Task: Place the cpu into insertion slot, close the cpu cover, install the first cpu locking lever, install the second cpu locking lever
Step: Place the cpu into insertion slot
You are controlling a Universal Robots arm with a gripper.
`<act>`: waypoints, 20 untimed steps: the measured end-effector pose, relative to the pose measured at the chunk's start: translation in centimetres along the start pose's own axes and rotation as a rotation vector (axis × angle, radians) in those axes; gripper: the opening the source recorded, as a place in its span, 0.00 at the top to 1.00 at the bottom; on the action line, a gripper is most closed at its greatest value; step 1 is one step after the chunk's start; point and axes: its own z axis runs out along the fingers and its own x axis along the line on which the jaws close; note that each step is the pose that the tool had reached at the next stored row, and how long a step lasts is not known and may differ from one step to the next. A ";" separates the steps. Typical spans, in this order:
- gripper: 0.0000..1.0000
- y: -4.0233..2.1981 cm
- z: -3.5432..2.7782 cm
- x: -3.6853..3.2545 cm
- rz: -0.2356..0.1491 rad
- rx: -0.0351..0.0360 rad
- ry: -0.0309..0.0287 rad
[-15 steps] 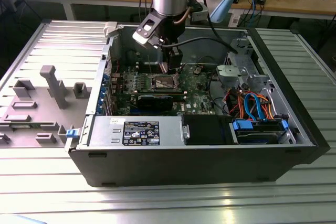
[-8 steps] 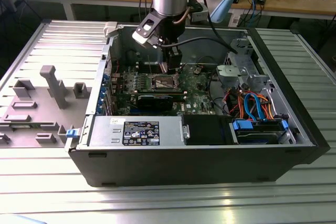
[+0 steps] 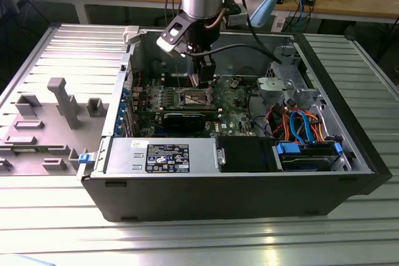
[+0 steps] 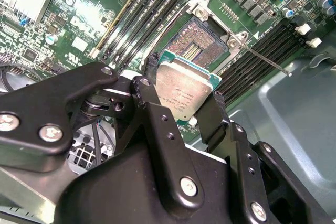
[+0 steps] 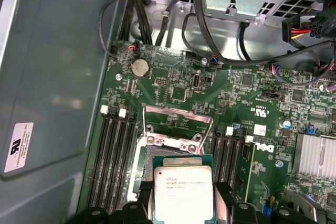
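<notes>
The cpu (image 4: 184, 90) is squeezed tight between the black fingers of the pincer (image 4: 184, 83), so the pincer is gripping it. It hangs close above the insertion slot (image 4: 197, 43), not in it yet. The cpu cover (image 5: 178, 108) is flipped open beside the slot, on the green board (image 5: 231, 93) inside an open computer case (image 3: 249, 197) that sits on the bench (image 3: 187, 241)

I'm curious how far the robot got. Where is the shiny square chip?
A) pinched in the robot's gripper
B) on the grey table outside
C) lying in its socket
A: the gripper clamps the cpu by two edges, and the insertion slot beyond it lies bare.
</notes>
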 end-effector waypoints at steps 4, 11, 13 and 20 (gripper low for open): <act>0.45 0.00 0.00 0.00 0.006 -0.0001 -0.0005; 0.45 0.00 0.01 0.00 0.021 -0.0004 -0.0013; 0.45 0.00 0.00 0.00 0.025 -0.0005 -0.0016; 0.45 0.00 0.01 0.00 0.040 -0.0008 -0.0025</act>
